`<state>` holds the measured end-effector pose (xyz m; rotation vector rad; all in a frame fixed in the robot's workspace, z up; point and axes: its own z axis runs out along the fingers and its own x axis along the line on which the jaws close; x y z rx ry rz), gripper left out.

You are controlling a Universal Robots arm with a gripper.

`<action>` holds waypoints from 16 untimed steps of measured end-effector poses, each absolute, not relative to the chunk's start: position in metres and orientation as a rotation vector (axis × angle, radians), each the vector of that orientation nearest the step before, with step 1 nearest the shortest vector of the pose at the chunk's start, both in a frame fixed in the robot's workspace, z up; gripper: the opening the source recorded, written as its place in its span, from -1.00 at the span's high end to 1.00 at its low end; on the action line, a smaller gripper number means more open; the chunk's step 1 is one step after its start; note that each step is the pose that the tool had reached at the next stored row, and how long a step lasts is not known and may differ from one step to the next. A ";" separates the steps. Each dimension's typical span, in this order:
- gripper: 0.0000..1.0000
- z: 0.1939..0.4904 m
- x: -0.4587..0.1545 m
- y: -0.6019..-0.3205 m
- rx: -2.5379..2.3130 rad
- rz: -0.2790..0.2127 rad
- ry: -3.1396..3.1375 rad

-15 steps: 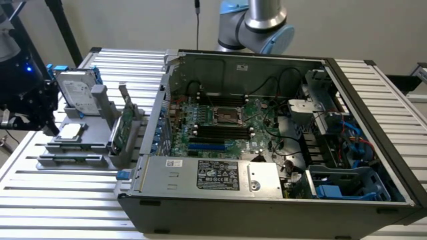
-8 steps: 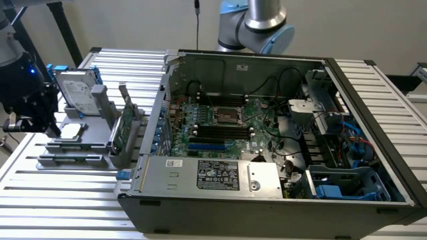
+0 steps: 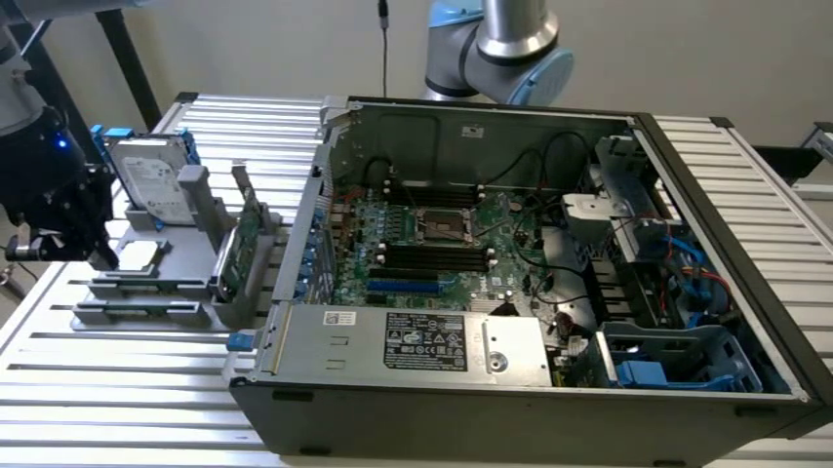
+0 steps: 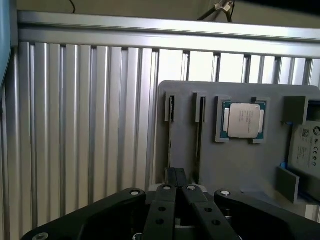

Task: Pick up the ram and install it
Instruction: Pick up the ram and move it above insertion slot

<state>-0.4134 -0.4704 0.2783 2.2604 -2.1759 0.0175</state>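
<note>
Both jaws pressed together (tips touching) over grey holder (image 4: pixel 240 165), near processor (image 4: pixel 243 120).

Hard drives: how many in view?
1: the hard drive stands in the gray holder on the exterior view's left, outside the computer case. Others may be hidden in its bays.
</note>
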 end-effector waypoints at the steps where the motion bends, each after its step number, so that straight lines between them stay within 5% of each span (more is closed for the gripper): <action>1: 0.79 0.278 -0.414 -0.470 2.253 0.017 -2.183; 16: 0.79 0.275 -0.415 -0.470 2.164 0.017 -2.271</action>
